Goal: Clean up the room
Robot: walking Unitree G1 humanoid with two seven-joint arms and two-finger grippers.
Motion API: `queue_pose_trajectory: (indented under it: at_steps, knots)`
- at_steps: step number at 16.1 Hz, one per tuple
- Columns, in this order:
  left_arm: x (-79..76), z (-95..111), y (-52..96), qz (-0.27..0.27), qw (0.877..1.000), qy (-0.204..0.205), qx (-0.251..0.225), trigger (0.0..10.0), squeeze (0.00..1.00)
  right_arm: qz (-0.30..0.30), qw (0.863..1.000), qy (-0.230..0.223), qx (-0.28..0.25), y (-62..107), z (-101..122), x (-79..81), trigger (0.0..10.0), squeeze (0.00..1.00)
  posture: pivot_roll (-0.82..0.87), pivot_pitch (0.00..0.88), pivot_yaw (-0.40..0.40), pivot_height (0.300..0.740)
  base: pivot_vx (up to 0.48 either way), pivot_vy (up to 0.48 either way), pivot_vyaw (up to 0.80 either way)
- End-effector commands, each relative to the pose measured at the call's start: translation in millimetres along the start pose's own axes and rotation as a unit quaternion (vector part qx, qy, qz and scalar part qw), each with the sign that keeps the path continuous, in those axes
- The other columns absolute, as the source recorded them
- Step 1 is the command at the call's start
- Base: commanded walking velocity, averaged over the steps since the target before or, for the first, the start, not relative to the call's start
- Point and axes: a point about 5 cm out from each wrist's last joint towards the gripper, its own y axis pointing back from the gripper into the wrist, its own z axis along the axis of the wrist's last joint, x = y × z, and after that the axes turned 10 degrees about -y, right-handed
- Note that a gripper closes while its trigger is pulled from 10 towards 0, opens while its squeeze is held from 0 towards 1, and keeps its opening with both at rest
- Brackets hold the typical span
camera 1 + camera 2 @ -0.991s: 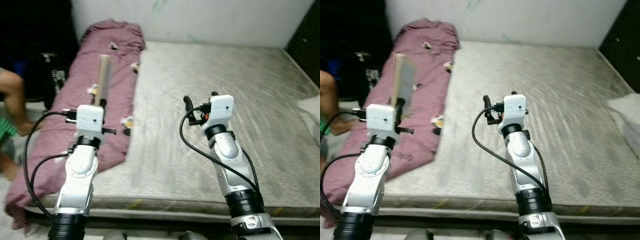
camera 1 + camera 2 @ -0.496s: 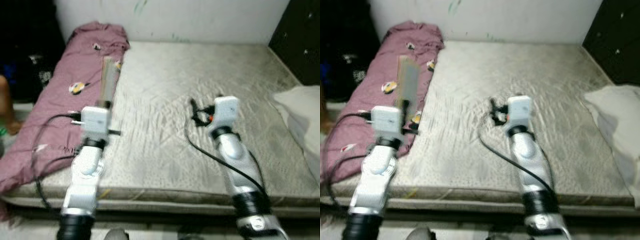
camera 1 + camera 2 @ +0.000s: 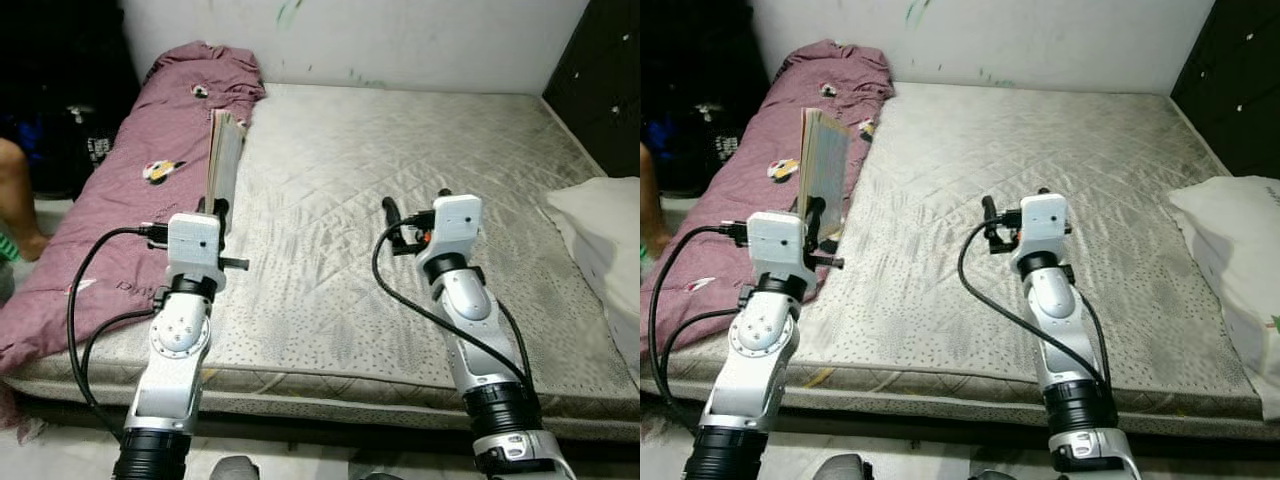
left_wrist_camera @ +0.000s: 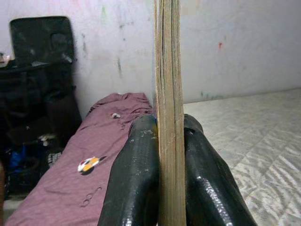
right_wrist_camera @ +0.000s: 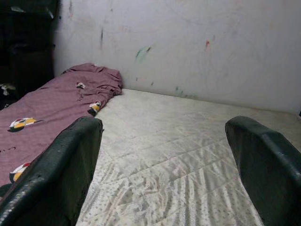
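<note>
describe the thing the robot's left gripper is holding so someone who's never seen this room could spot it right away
Start at the grey quilted mattress and look to its left edge, beside the maroon blanket. There the left gripper pinches a thin book upright, its tan page edges showing, unlike the soft bedding lying around it.

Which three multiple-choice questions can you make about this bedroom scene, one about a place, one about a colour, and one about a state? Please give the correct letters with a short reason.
1. Where does the blanket lie?
A. along the mattress's left side
B. in the middle of the mattress
C. along the mattress's right side

2. What colour is the blanket?
A. green
B. dusty purple-pink
C. yellow

3. How is the left gripper?
A. open and holding nothing
B. shut on the book
C. shut on the blanket

Answers:
1. A: it stretches along the left edge of the mattress, on the robot's left.
2. B: the eye views show purple-pink cloth with small printed patches.
3. B: the left wrist view shows both fingers pressing the upright book; the right gripper is open.
</note>
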Motion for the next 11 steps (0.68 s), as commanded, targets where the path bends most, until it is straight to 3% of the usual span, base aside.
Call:
queue_pose_trajectory:
  at_steps: [1,3,6,11]
  knots:
    - [7.0,5.8,0.0,0.016,1.0,-0.007,-0.018,10.0,0.0,0.001,1.0,0.006,-0.015,-2.7,7.3,2.0,10.0,0.0,0.05,0.0,-0.021,0.74,0.0,0.0,0.74]
    - [6.3,4.1,-0.8,0.017,1.0,-0.023,-0.011,10.0,0.0,0.0,1.0,0.005,-0.006,-3.3,4.0,2.1,10.0,0.0,0.05,0.0,-0.027,0.74,0.0,0.0,0.55]
    - [7.8,1.5,2.0,0.001,1.0,-0.025,-0.008,10.0,0.0,-0.008,1.0,0.008,-0.01,-4.2,7.1,3.8,10.0,0.0,0.05,0.0,-0.024,0.74,0.0,0.0,0.0]
    - [12.6,-3.0,12.0,-0.002,1.0,-0.02,0.005,10.0,0.0,-0.034,0.999,-0.016,-0.004,14.5,-2.9,-0.2,10.0,0.0,0.05,0.0,-0.013,0.74,0.0,0.0,0.0]
